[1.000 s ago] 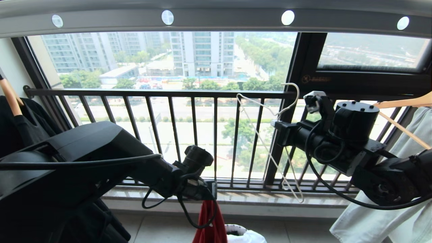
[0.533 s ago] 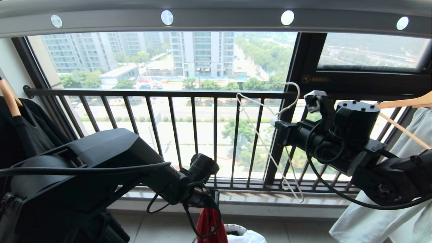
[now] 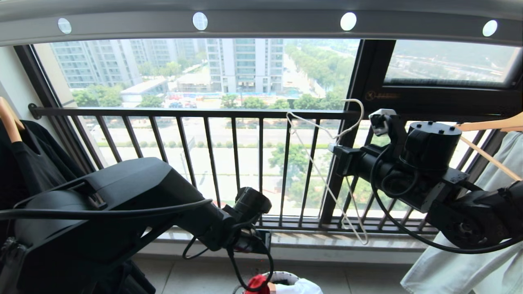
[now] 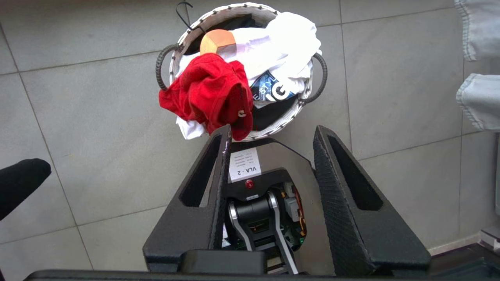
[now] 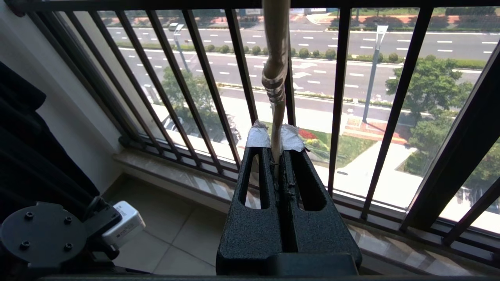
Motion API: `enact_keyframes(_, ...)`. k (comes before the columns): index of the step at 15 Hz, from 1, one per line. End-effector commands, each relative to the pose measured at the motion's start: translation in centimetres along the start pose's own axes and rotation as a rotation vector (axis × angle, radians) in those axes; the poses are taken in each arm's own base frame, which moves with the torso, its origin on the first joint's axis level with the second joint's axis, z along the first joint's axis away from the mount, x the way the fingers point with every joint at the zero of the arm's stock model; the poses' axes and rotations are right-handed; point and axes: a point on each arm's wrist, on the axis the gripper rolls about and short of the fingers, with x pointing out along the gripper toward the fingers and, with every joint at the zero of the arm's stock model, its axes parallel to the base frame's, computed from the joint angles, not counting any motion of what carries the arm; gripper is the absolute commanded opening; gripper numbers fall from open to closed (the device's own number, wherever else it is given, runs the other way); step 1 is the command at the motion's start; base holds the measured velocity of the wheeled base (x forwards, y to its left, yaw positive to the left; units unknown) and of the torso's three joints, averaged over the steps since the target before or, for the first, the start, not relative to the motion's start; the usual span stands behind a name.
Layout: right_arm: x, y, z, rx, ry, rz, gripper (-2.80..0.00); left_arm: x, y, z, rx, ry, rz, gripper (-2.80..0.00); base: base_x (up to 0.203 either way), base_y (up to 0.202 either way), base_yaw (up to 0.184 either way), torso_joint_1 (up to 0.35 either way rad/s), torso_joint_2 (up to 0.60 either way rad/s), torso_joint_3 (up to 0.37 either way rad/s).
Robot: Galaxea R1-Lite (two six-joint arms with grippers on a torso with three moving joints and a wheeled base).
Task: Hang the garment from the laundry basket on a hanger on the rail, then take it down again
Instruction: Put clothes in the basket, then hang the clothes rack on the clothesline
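**Shirt Released Over Basket; Hanger Held at the Railing**

Check the left gripper (image 4: 269,134) first. In the left wrist view its fingers (image 4: 343,187) stand apart with nothing between them. The gripper points down at the floor tiles, directly above the laundry basket (image 4: 177,54).

Locate the red shirt (image 4: 211,91). It lies bunched on the basket, draped across the woven rim on one side, on top of a white garment (image 4: 281,43). The red cloth sits well below the tips of the left fingers; the two do not touch. In the head view only a small patch of the shirt (image 3: 256,281) shows at the lower edge, beneath the left arm.

Check the right gripper (image 5: 276,145). Its fingers are clenched on the neck of the wire hanger (image 3: 327,163), which hangs tilted in front of the dark railing (image 3: 184,112), well below the grey rail (image 3: 261,24).

Note the black garment (image 3: 24,163) at the far left and the pale garment (image 3: 482,228) on a wooden hanger (image 3: 490,124) at the far right.
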Motion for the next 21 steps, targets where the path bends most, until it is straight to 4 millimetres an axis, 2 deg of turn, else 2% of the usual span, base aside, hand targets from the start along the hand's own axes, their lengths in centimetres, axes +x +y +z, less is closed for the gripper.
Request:
enact_keyframes(1,-0.1,0.0,0.2,0.000,-0.009,0.002,-2.80,-0.1,-0.1,0.1,-0.004,-0.006,-0.002,0.00,0.000,0.000,0.000,0.000,0.00,0.000)
enact_keyframes(7,0.0,0.0,0.0,0.001,-0.005,0.000,-2.80,-1.3,0.0,0.2,-0.004,-0.011,-0.006,0.00,0.000,0.000,0.000,0.000,0.00,0.000)
enact_keyframes(8,0.0,0.0,0.0,0.001,-0.003,0.000,-2.80,-1.6,-0.1,0.2,-0.004,-0.014,-0.009,-2.80,0.000,0.000,0.000,0.000,0.00,0.000)
enact_keyframes(21,0.2,-0.1,-0.4,0.001,0.009,-0.002,-2.80,-3.0,-0.3,0.7,-0.006,-0.037,-0.022,-2.80,0.000,0.000,0.000,0.000,0.00,0.000)
